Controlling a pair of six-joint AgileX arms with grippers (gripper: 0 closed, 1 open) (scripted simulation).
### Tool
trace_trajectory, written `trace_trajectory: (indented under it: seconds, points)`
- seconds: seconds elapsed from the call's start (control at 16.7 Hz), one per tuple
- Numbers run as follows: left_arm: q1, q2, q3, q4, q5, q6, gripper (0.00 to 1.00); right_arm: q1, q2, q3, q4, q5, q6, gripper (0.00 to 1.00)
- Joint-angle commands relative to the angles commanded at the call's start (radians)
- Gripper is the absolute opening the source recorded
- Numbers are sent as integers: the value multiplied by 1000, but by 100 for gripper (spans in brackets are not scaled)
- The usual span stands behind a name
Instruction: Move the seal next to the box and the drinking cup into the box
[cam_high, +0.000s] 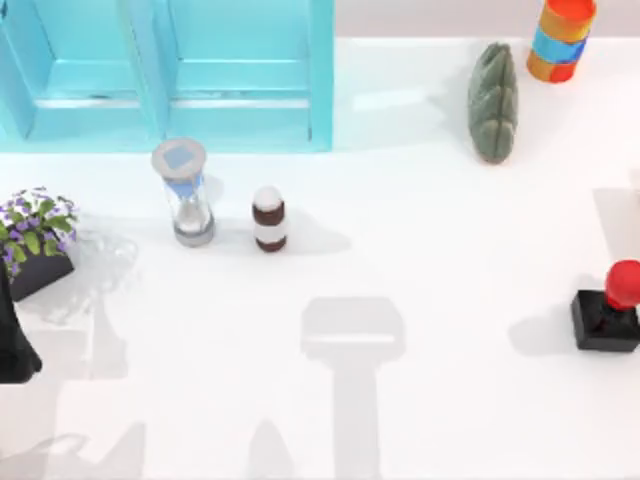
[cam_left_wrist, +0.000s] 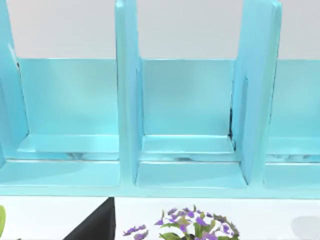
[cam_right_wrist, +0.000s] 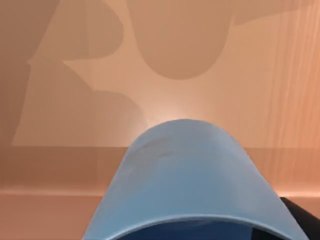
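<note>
While the seal (cam_high: 610, 310), red round knob on black square block, stands at the table's (cam_high: 450, 400) right edge, the smooth tapered blue cup (cam_right_wrist: 187, 185) fills the right wrist view above an orange-brown surface; finger states cannot be told.

On the white surface (cam_high: 440, 400) stands one seal (cam_high: 610, 310) with a red knob on a black block, at the right edge. There is one hourglass (cam_high: 185, 195), one brown-and-white small bottle (cam_high: 269, 218), one grey-green ridged object (cam_high: 493, 102) and one orange-and-blue striped cylinder (cam_high: 562, 38) (partly cut off at the far edge). One potted plant (cam_high: 35, 240) with purple flowers sits at the left. One light blue rack (cam_high: 200, 70) stands far left, with three compartments counted in the left wrist view. One drinking cup (cam_right_wrist: 190, 185) appears close up in the right wrist view.
</note>
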Motion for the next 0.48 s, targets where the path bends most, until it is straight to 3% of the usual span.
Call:
trace_trajectory:
  seconds: [0.48]
  points:
    - [0,0,0,0,0,0,100,14,19,-102,125,0,14,0]
